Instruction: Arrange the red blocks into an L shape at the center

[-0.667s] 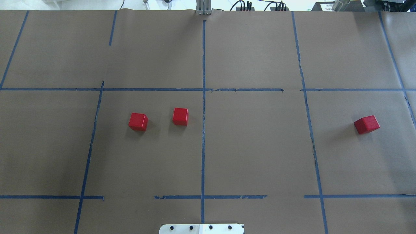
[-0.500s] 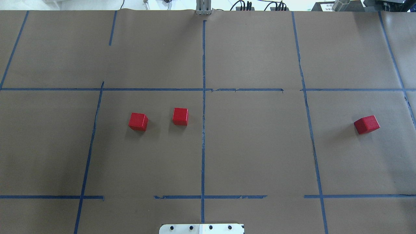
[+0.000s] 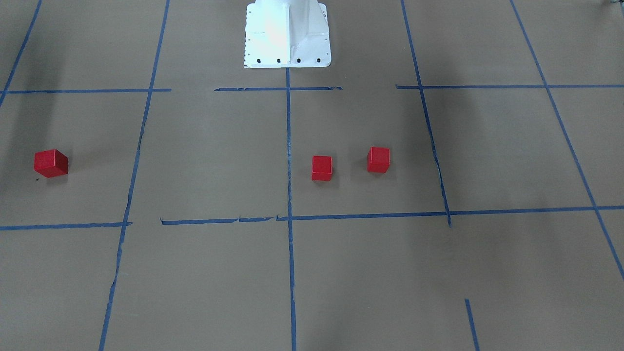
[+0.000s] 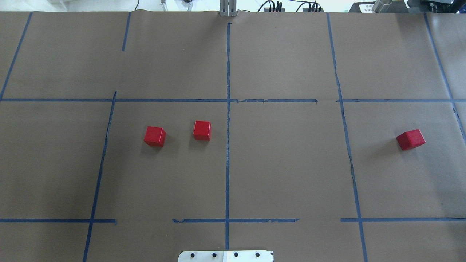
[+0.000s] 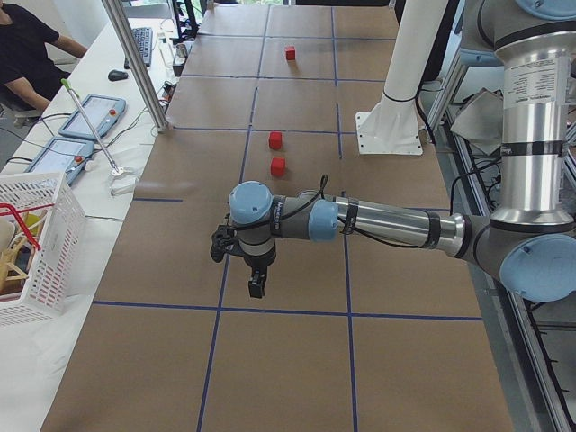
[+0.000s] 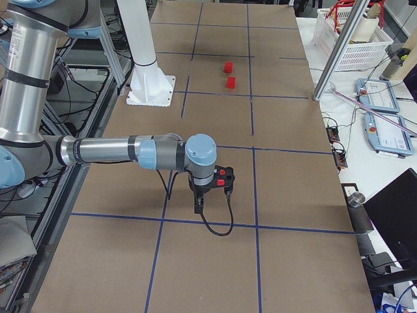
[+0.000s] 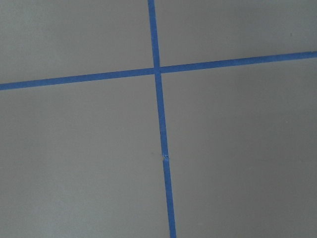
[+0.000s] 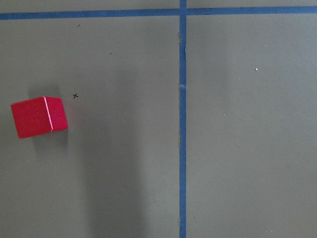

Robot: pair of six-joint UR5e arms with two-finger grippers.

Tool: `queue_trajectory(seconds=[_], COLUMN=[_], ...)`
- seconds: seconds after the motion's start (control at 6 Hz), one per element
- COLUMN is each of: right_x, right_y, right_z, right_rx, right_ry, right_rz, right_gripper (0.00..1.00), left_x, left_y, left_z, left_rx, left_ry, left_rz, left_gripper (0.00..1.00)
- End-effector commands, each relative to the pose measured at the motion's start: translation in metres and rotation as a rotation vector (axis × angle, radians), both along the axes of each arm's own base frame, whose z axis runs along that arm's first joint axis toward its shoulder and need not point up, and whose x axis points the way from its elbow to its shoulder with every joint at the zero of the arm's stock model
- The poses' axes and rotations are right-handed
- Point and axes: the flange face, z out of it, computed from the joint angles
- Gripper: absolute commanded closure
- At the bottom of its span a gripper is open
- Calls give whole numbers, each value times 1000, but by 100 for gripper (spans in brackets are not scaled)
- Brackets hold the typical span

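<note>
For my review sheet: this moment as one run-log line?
red blocks: three, apart, no L | left end effector: clear of blocks | right end effector: high up, off to the side of lone block

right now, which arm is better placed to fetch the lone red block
Probably right. The lone red block lies on the robot's right, in the right wrist camera's view; the left wrist camera sees only blue tape.

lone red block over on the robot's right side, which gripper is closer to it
Right. The right gripper hangs high up and off to the side of the lone red block; the left gripper is far off on the other side, past the other two blocks.
</note>
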Motion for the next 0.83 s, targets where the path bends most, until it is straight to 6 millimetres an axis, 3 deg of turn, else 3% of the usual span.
queue_trajectory(seconds=[0.0,0.17,0.5,0.67], right_x=[-6,-12,-44,-71], right_y=[-5,-7,-13,-15], right_z=[-9,-13,-21,-27], right_rx=[77,110,173,185], right_ry=[-29,-31,-42,-51], right_rz=[-6,-23,-102,-135], right_gripper=[0,0,0,0], left_x=[0,0,0,0], left_y=[3,3,3,3], left_z=[1,1,0,-1], left_rx=[-1,-1,2,5], left_ry=[5,7,7,7], left_rz=[0,0,0,0], left_gripper=[0,0,0,0])
